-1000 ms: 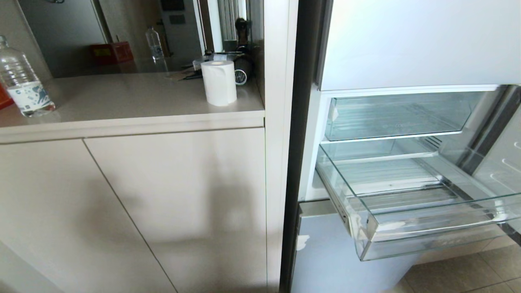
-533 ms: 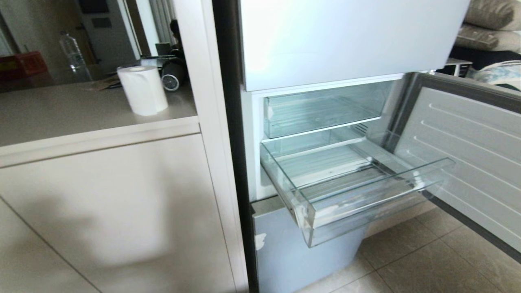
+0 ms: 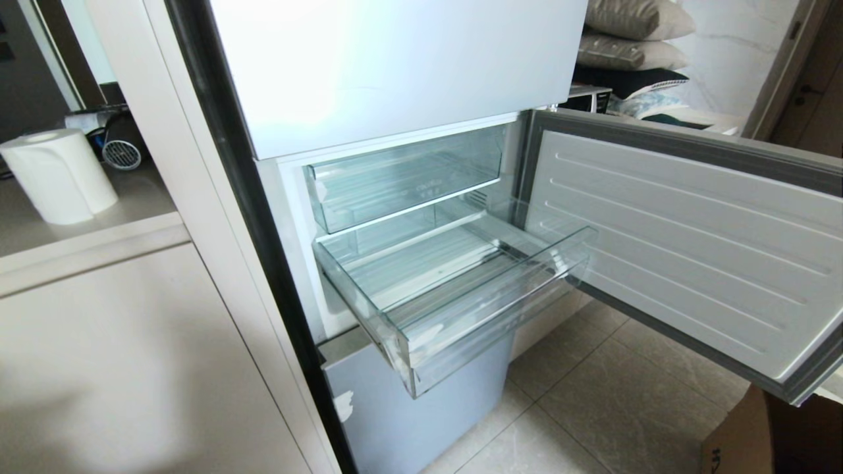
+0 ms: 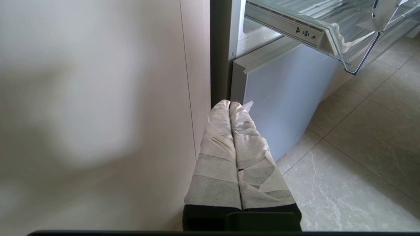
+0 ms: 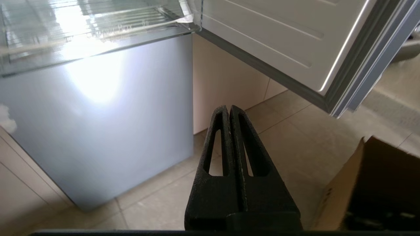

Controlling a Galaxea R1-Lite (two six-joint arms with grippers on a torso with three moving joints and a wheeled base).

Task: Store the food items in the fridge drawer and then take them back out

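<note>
Left claw [image 4: 229,104] and right claw [image 5: 228,107] both closed, empty.

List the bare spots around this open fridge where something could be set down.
The pulled-out clear plastic fridge drawer shows a bare ridged floor between its thick front lip and the upper clear bin. The beige counter has room between the white paper roll and the fridge side. Beyond the roll, the counter's back corner is cluttered.
</note>
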